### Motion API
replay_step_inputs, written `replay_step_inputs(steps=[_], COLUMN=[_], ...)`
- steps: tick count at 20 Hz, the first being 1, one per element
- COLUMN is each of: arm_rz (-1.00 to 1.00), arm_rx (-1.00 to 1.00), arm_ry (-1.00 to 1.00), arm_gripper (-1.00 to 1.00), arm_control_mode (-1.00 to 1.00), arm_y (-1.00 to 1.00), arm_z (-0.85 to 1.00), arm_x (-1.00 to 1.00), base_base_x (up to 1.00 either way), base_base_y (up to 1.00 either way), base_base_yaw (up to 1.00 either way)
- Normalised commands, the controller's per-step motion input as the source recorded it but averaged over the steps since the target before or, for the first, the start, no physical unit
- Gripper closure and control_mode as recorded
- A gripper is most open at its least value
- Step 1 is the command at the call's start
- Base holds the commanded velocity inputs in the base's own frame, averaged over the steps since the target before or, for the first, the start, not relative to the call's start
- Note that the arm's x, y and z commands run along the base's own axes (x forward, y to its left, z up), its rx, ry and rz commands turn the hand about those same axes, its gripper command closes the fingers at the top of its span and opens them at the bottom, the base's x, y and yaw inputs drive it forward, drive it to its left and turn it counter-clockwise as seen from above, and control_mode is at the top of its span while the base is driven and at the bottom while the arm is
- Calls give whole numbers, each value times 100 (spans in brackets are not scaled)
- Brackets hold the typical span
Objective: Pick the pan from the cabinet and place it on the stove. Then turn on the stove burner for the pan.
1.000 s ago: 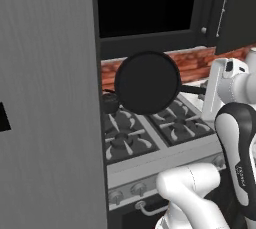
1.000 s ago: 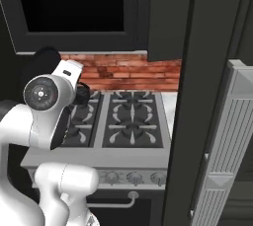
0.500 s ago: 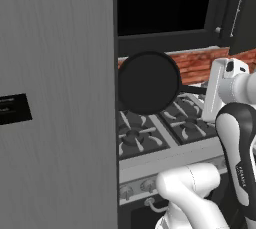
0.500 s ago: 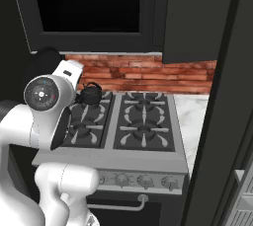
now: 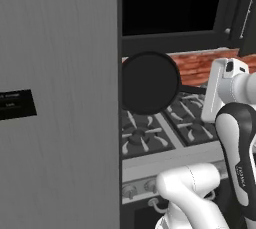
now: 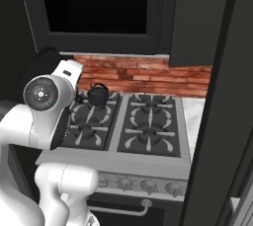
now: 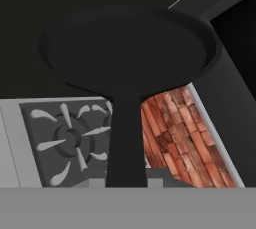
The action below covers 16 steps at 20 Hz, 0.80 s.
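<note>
Dim, flat, perhaps slightly soft render.

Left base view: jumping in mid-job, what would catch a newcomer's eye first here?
The round black pan, held up in the air over the left side of the stove with its flat bottom facing the camera. To its left, a tall grey panel bearing a small black label blocks half the picture.
</note>
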Motion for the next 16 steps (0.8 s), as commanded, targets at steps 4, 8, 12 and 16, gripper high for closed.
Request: replay_step_inputs(steps=[4,8,12,16], arm_rz=[0,0,0,0], arm_rx=[0,0,0,0], arm_ry=[0,0,0,0], arm_gripper=[100,100,100,100], arm_control_mode=[100,100,100,100], arm_y=[0,0,0,0], arm_z=[0,0,0,0], arm_x=[0,0,0,0], base_base_x=[40,45,50,57], base_base_y=[0,0,3,0], base_base_yaw=[13,4,2,2])
